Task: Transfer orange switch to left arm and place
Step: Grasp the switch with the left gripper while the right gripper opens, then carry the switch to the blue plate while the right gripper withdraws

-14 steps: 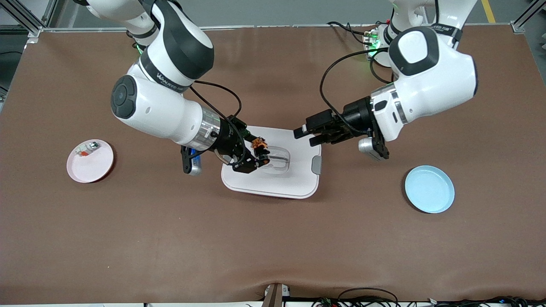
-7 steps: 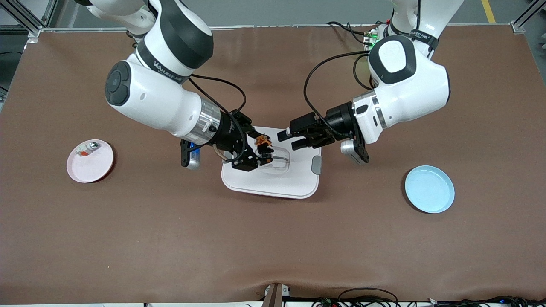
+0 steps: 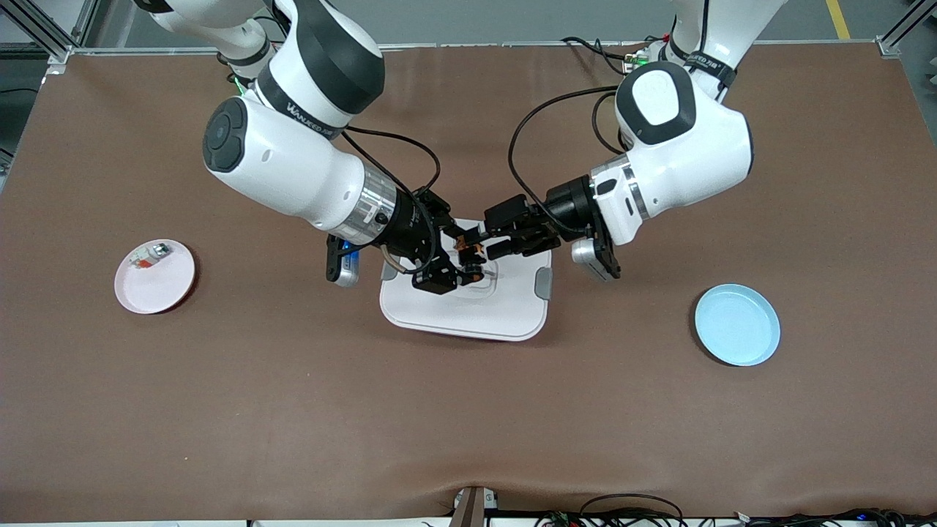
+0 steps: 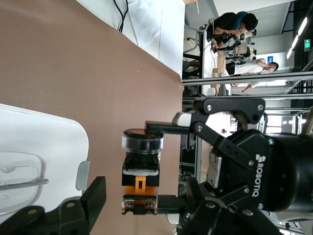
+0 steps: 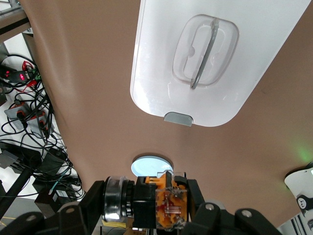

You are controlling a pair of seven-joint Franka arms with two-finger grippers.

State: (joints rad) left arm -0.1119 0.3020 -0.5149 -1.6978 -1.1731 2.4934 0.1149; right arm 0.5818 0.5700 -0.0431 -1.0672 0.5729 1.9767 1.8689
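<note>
The orange switch (image 3: 468, 253), black with orange bands, hangs in the air over the white box (image 3: 468, 316). My right gripper (image 3: 466, 259) is shut on it, one finger on the cap end and one on the orange base, as the right wrist view (image 5: 146, 205) shows. My left gripper (image 3: 481, 244) is open, with its fingers on either side of the switch and a gap showing. In the left wrist view the switch (image 4: 142, 171) sits between my left gripper's (image 4: 142, 200) own fingers (image 4: 93, 198). The box shows in both wrist views (image 4: 39, 142) (image 5: 161, 73).
A pink plate (image 3: 165, 289) holding a silvery-white part (image 3: 150, 255) lies toward the right arm's end of the table. An empty blue plate (image 3: 737, 324) lies toward the left arm's end and shows in the right wrist view (image 5: 151, 165). Cables run along the table edge by the bases.
The left gripper has come in over the box until its open fingers flank the switch. The right gripper has carried the switch a little toward the left arm.
</note>
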